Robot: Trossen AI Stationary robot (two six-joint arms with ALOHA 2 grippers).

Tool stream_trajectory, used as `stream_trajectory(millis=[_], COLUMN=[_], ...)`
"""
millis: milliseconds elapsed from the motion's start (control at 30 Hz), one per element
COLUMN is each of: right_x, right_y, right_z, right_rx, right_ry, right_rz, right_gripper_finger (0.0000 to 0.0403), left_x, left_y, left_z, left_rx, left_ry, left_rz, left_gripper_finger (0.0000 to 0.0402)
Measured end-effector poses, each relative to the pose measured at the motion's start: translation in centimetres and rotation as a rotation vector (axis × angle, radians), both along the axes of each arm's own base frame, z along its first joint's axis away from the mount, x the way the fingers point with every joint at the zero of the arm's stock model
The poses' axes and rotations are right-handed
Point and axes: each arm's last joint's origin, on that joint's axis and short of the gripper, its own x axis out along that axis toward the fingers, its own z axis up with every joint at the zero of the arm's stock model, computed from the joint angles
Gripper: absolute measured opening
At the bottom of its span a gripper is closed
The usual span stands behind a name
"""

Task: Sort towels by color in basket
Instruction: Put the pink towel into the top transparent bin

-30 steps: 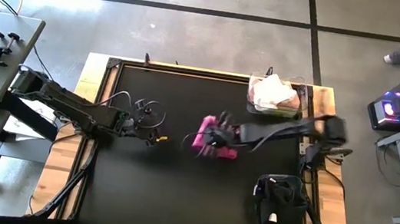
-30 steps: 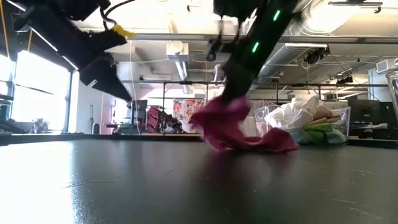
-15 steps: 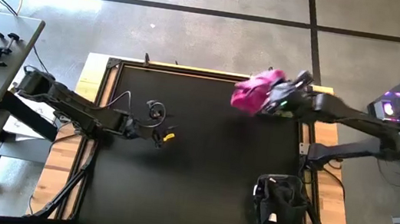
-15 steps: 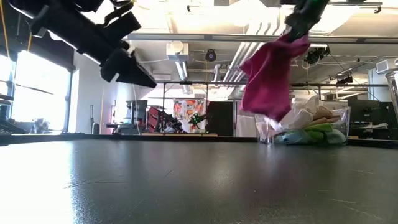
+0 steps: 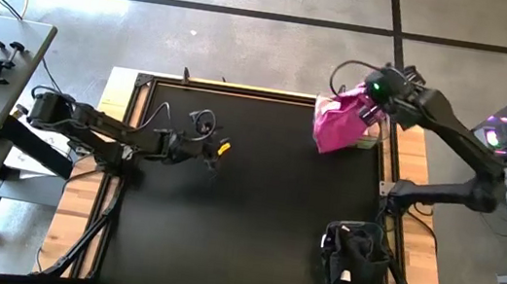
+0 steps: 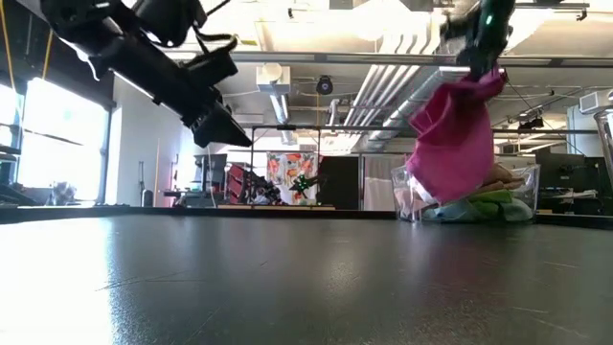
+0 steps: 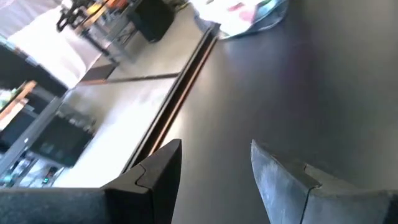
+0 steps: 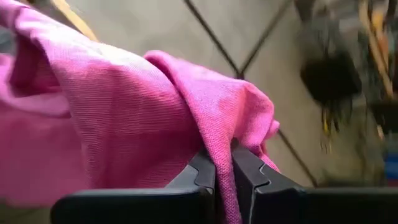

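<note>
1. Table [image 5: 241, 238]: a black top with a pale wooden border, filling the middle of the high view and the whole lower half of the low view.
2. My right arm: reaches in from the right edge of the high view up to the upper right of the table.
3. My left arm: stretches in from the left edge of the high view, level with the table's upper third.
4. Black basket [image 5: 352, 263]: stands at the lower right of the table in the high view, dark cloth inside.
5. Magenta towel [image 5: 339, 126]: hangs in folds at the upper right of the high view, over the near edge of the clear bin. In the low view [image 6: 455, 144] it dangles clear of the table top, right of centre, in front of the bin.
6. Clear bin [image 6: 522, 196]: sits at the table's upper right corner in the high view, mostly covered there by the towel; at the right of the low view it shows peach and lime green cloths [image 6: 493, 196] heaped inside.
7. My right gripper [image 5: 369, 96]: pressed together on a top fold of the magenta towel; in the right wrist view the two dark fingers [image 8: 202, 177] pinch the cloth between them at the bottom of the frame.
8. My left gripper [image 5: 217, 154]: spread apart and holding nothing, above the bare table top, left of centre in the high view; the left wrist view shows the gap between its fingers [image 7: 273, 177].
</note>
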Motion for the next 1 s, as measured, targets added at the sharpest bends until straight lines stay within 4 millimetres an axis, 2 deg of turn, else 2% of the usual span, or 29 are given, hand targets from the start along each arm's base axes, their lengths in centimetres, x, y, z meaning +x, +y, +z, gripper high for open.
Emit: stream_trajectory(millis=[100, 233, 467, 567, 667, 767, 833, 900, 1000], right_x=[0.7, 2.9, 5.8, 6.2, 6.0, 5.3, 4.8, 4.1, 3.1], right_y=[-2.5, -5.5, -9.2, -10.4, -11.4, -12.2, -12.5, -12.5, -11.6], right_z=[-1.7, -4.6, -11.2, -13.5, -15.0, -15.7, -15.5, -14.5, -11.9], right_rx=[0.084, 0.259, 0.557, 0.622, 0.687, 0.727, 0.724, 0.702, 0.632], right_ry=[0.038, 0.033, 0.105, 0.136, 0.095, 0.076, 0.063, 0.026, -0.033], right_rz=[-0.061, 0.0, 0.052, 0.002, -0.067, -0.097, -0.116, -0.139, -0.158], right_gripper_finger=[0.0009, 0.0009, 0.0013, 0.0031, 0.0071, 0.0125, 0.0157, 0.0179, 0.0191], left_x=[-0.1, -0.3, -0.3, -0.3, -0.3, -0.3, -0.3, -0.3, -0.3], left_y=[1.2, 2.3, 2.4, 2.3, 2.3, 2.3, 2.2, 2.2, 2.2], left_z=[0.0, -0.1, -0.3, -0.3, -0.3, -0.3, -0.3, -0.3, -0.4], left_rx=[0.0, -0.019, -0.056, -0.057, -0.058, -0.066, -0.067, -0.067, -0.073], left_ry=[0.004, 0.0, 0.009, 0.015, 0.015, 0.014, 0.014, 0.014, 0.013], left_rz=[0.039, 0.053, 0.02, 0.019, 0.016, 0.0, -0.002, -0.002, 0.001], left_gripper_finger=[0.0181, 0.0181, 0.0181, 0.0181, 0.0181, 0.0181, 0.0181, 0.0181, 0.0181])
